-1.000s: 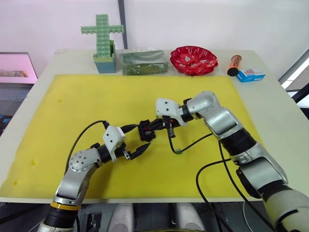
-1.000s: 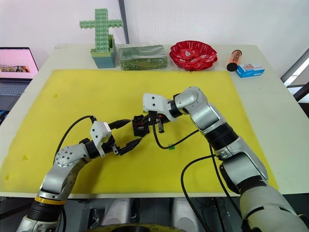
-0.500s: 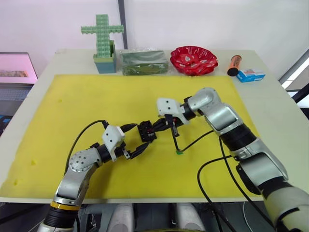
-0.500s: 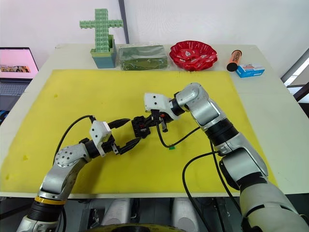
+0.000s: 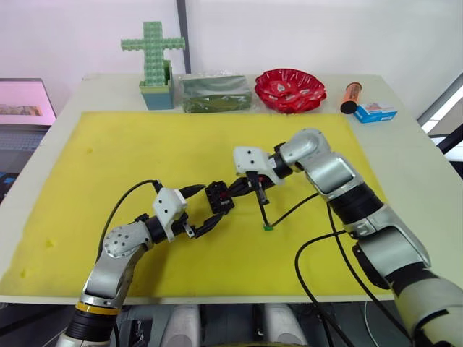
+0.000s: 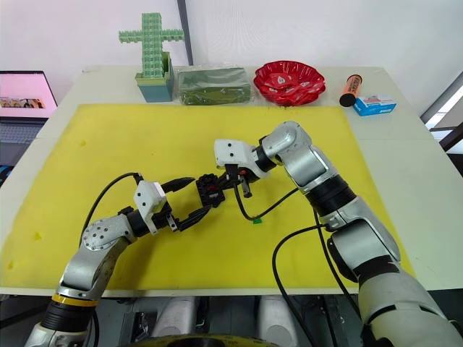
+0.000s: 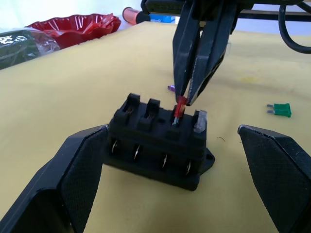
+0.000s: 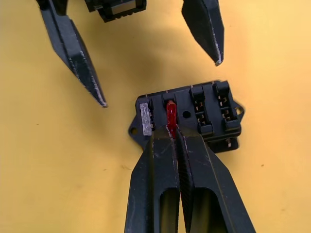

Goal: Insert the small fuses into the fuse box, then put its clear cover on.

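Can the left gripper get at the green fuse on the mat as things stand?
Probably not directly: the left gripper is open astride the fuse box, and the green fuse lies beyond it on the right arm's side, with the right gripper and its red fuse between.

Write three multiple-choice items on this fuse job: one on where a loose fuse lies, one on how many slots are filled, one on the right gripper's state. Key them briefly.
1. Where does the green fuse lie?
A. in the red bowl
B. on the yellow mat
C. in the fuse box

2. How many fuse box slots hold a fuse?
A. none
B. one
C. four

3. What is the right gripper doing?
A. pinching the red fuse
B. hanging open
C. holding a cover

Key: 1 B, it rests on the yellow mat, apart from the box. 2 B, only the grey fuse sits in a slot, the red fuse is not yet pushed in. 3 A, its fingers are closed on the red fuse over its slot.
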